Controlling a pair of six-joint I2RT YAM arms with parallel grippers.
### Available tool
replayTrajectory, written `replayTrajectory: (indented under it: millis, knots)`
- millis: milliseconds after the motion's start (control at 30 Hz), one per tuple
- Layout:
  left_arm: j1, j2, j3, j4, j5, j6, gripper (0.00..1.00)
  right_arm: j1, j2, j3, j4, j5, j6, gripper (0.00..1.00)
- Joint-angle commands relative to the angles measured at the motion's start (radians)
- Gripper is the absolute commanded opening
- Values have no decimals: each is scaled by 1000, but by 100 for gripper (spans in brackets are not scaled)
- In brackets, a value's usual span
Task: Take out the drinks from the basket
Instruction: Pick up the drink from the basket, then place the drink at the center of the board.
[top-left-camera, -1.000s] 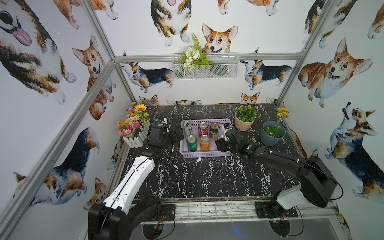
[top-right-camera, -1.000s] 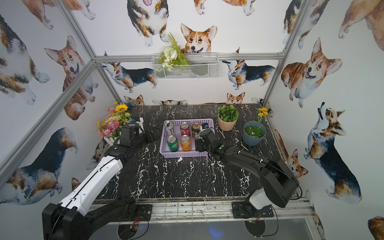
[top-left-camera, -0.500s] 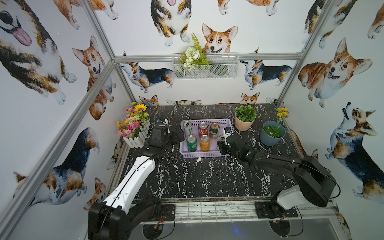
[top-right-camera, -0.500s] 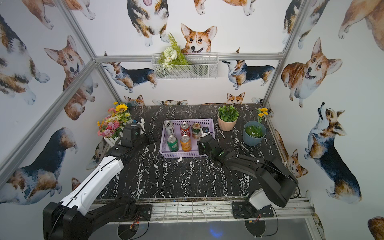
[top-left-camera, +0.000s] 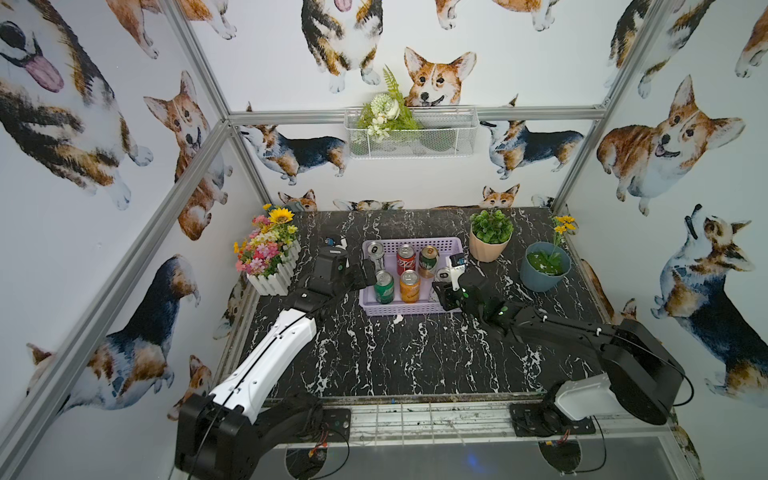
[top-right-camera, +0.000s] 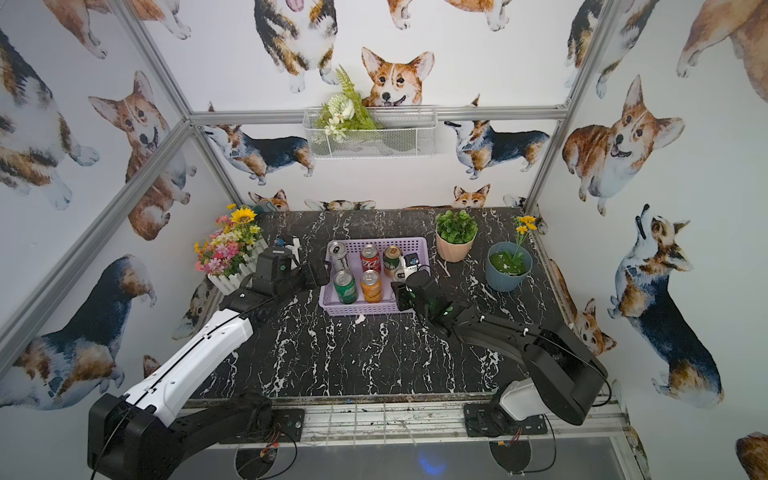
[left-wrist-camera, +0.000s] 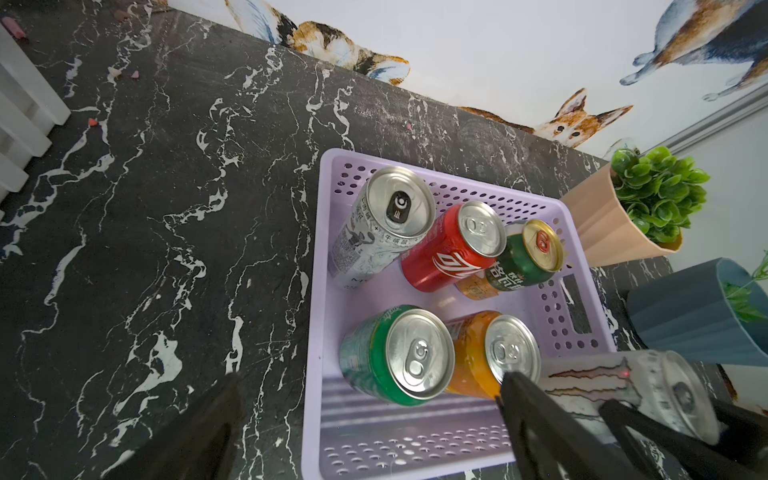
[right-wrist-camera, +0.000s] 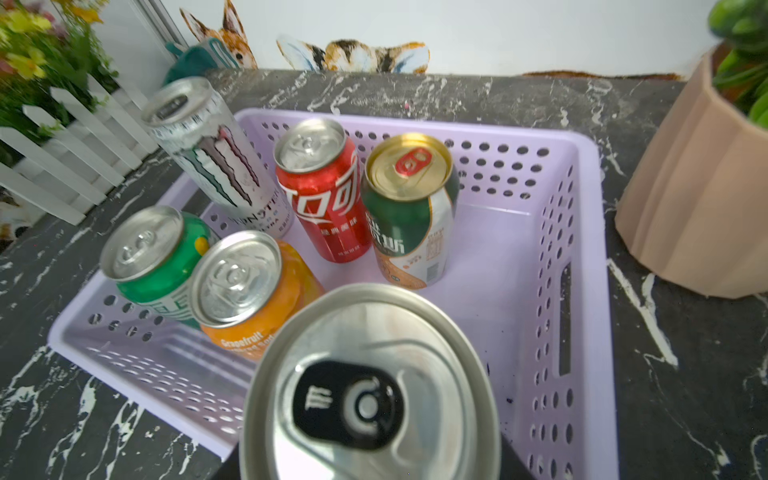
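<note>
In a top view the basket (top-left-camera: 405, 309) sat on the tabletop (top-left-camera: 395, 357), far of centre. The right claw (top-left-camera: 443, 282) pinched a silver can (top-left-camera: 444, 274) at the basket's right wall. The left claw (top-left-camera: 368, 272) hung spread at the left wall. Five cans stood inside. In the far row were a second silver can (top-left-camera: 376, 251) at the left, then a red can (top-left-camera: 406, 259) and a dark-green can (top-left-camera: 428, 259). A green can (top-left-camera: 383, 286) and an orange can (top-left-camera: 409, 286) made the near row.

In the left wrist view the left claw's fingers (left-wrist-camera: 536, 415) stood wide apart. The silver can (left-wrist-camera: 623, 386) lay tilted beside the orange can (left-wrist-camera: 494, 353), by the basket's (left-wrist-camera: 320, 291) near right corner. Dark right-claw fingers (left-wrist-camera: 665, 440) clamped it.

In the right wrist view the silver can's top (right-wrist-camera: 370, 386) filled the foreground, over the basket (right-wrist-camera: 582, 249). The claw itself was hidden. Behind it stood the green can (right-wrist-camera: 153, 257), orange can (right-wrist-camera: 249, 291), second silver can (right-wrist-camera: 216, 158), red can (right-wrist-camera: 324, 187) and dark-green can (right-wrist-camera: 411, 208).
</note>
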Motion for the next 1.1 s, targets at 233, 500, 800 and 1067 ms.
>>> replayTrajectory:
  millis: [233, 500, 800, 1067]
  knots:
    - [-61, 27, 31, 40, -131, 54, 100, -16, -269, 122, -69, 216, -89, 0]
    - [-159, 166, 129, 30, -312, 41, 100, -166, -388, -12, -216, 358, 41, 0]
    - [-159, 138, 82, 116, -281, 52, 100, -271, -290, -191, -60, 257, 80, 0]
    - [-160, 153, 37, 195, -275, 58, 100, -276, -240, -258, 5, 208, 118, 21]
